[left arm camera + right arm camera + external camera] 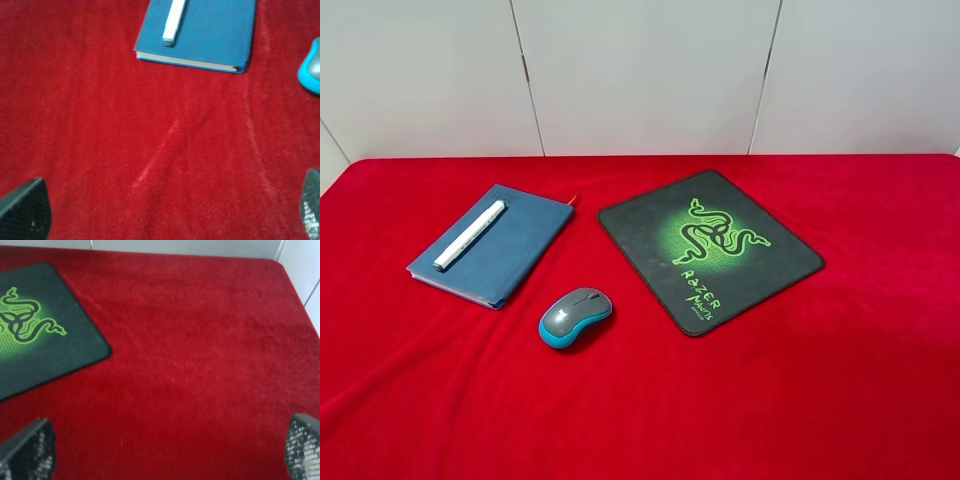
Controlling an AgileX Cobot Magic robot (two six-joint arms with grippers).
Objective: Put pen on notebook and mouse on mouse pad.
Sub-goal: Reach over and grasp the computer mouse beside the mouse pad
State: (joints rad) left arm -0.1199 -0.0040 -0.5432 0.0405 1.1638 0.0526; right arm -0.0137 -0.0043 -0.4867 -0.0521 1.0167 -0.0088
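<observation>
The white pen [470, 235] lies diagonally on the closed slate-blue notebook [515, 255] at the left of the red table. On the cloth in front of the notebook, left of the black mouse pad [710, 250], sits the grey and teal mouse [576, 317]; nothing rests on the pad. No arm shows in the exterior view. The left gripper [167, 220] is open above bare cloth, well short of the notebook [215, 30], the pen [173, 22] and the mouse's edge [312, 67]. Over cloth beside the pad's corner [40, 340], the right gripper [165, 455] is open and holds nothing.
A red cloth [770, 400] covers the whole table, with shallow creases in it. A white panelled wall [640, 70] stands behind the far edge. The table's rounded far right corner [280, 267] shows in the right wrist view.
</observation>
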